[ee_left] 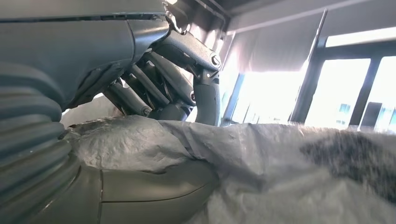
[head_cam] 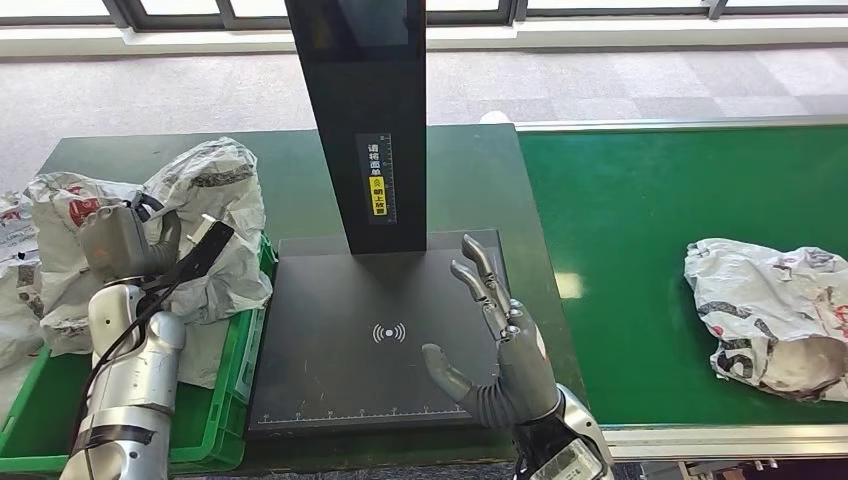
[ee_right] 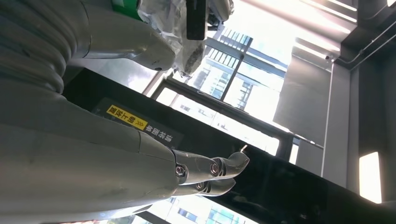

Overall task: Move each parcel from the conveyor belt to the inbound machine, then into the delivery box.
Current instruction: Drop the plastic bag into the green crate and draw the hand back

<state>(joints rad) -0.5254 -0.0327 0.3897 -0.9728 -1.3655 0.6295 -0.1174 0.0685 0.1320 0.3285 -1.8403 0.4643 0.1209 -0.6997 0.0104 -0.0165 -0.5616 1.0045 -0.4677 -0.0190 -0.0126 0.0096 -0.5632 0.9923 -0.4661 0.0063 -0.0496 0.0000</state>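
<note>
A crumpled white-grey parcel (head_cam: 215, 190) lies over the green delivery box (head_cam: 225, 400) at the left. My left hand (head_cam: 125, 240) grips it from the near side. In the left wrist view the parcel (ee_left: 280, 163) sits between the thumb below and the curled fingers (ee_left: 163, 70) above. My right hand (head_cam: 495, 340) hovers open over the black plate of the inbound machine (head_cam: 340, 340), fingers (ee_right: 210, 172) stretched out and holding nothing. A second white parcel (head_cam: 775, 315) lies on the green conveyor belt (head_cam: 650, 200) at the right.
The machine's tall black column (head_cam: 365, 110) with a yellow label rises behind the plate. More white parcels (head_cam: 15, 260) are piled at the far left beside the box. The belt's metal rim (head_cam: 700, 435) runs along its near edge.
</note>
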